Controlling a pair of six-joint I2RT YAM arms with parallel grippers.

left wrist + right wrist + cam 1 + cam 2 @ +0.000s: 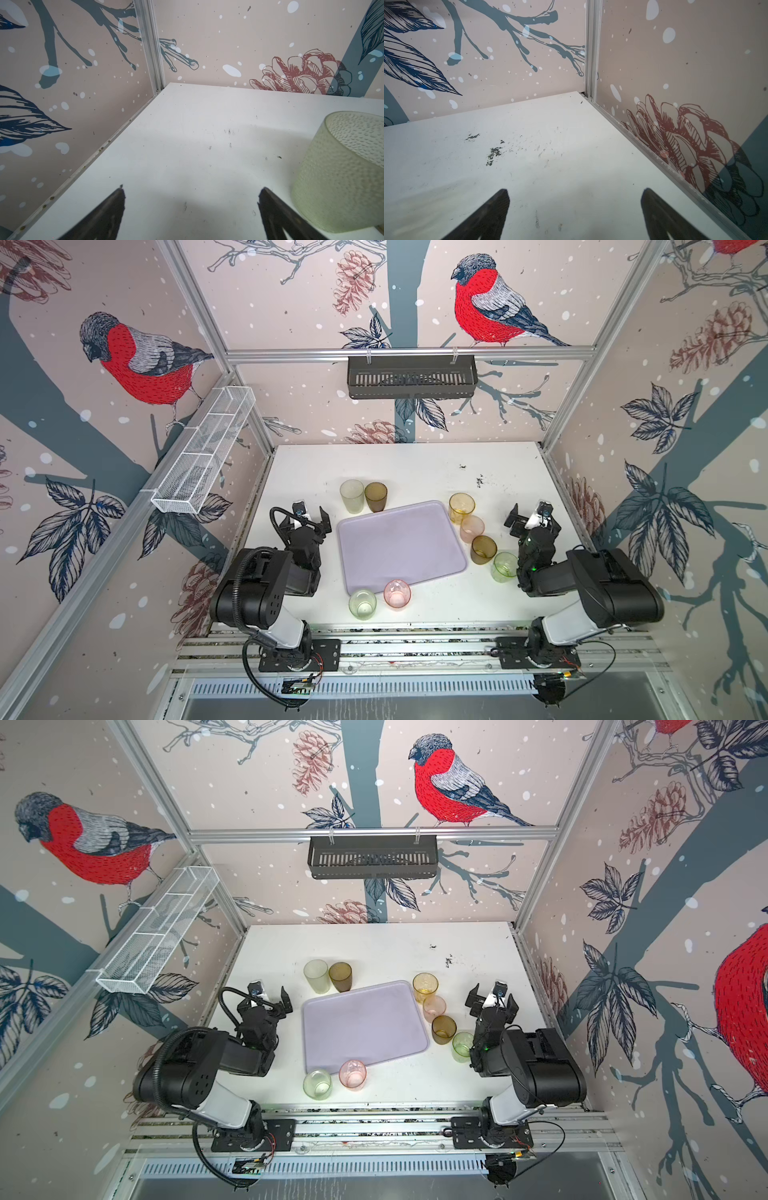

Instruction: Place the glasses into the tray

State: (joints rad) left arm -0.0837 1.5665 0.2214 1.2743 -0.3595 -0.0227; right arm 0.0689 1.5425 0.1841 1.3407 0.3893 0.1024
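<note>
Both top views: the tray [401, 549], pale lavender, flat, low-rimmed with rounded corners, lies bare in the middle of the white table [415, 464] between the two arms, a spot that either arm could probably reach. The glasses, eight, all stand on the table outside the rim, none in the tray yet. Two are at the far left corner: pale green glass [352, 496] and dark brown glass [376, 497], touching or nearly so. Four run in a line down the right side: yellow glass [461, 508], peach glass [472, 529], brown glass [483, 549], green glass [505, 567]. Two are at the near edge: pink glass [397, 593], just beside the rim, and light green glass [363, 604]. This ring round the tray likely keeps every carry short. The left claw [309, 517] has its jaws apart and is empty; it sits left of the tray, pointed toward the back wall. The right claw [531, 519] has its jaws apart and is empty; it sits right of the line of four, likewise pointed back. Both look like a ready pose, nothing begun. Appearance, from the left wrist view: the pale green glass stands upright, translucent, slightly tapered, its wall dimpled all over, just beside one finger and outside the gap.
</note>
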